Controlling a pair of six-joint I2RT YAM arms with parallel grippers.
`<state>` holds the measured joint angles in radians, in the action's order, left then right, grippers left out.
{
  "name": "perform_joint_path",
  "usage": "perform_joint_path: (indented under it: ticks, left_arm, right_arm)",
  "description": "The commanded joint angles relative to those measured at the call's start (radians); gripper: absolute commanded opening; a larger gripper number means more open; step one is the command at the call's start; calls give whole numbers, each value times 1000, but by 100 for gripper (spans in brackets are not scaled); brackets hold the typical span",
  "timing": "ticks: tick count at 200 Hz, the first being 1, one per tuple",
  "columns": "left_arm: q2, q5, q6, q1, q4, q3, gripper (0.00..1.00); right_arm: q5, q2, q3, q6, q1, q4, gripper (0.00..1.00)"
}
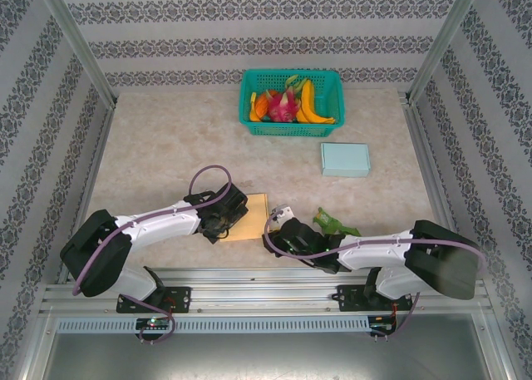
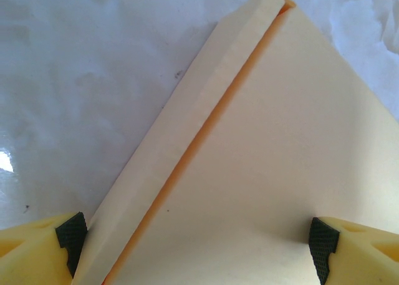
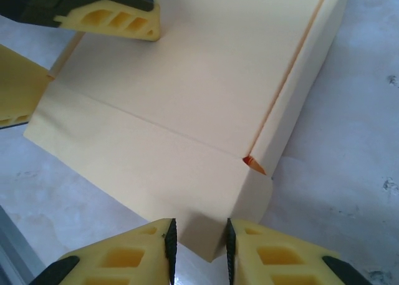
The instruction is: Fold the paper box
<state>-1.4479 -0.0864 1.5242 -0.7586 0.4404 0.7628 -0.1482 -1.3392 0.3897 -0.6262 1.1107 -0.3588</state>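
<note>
Sensibly, the left hand stands wide open, its pads straddling the flat paper box, which lies on the tabletop near the front edge, between the two arms; its best use is to press down and pin the sheet. To the right, the right hand reaches for the box's near corner flap with narrowed pads; it should lift along the scored crease, slowly, so the card bends rather than tears.
</note>
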Motion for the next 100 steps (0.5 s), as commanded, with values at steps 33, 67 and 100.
perform_joint_path:
  ticks: [33,67,100]
  left_arm:
    - [-17,-4,33,-15,86,-25,92]
    - [-11,-13,33,-15,96,-24,92]
    - [-9,-12,31,-15,99,-20,92]
  right_arm:
    - [114,26,18,-18,20,-69,34]
    - [-23,92,3,13,18,10,40]
    - [-79,148,-15,40,-13,69,49]
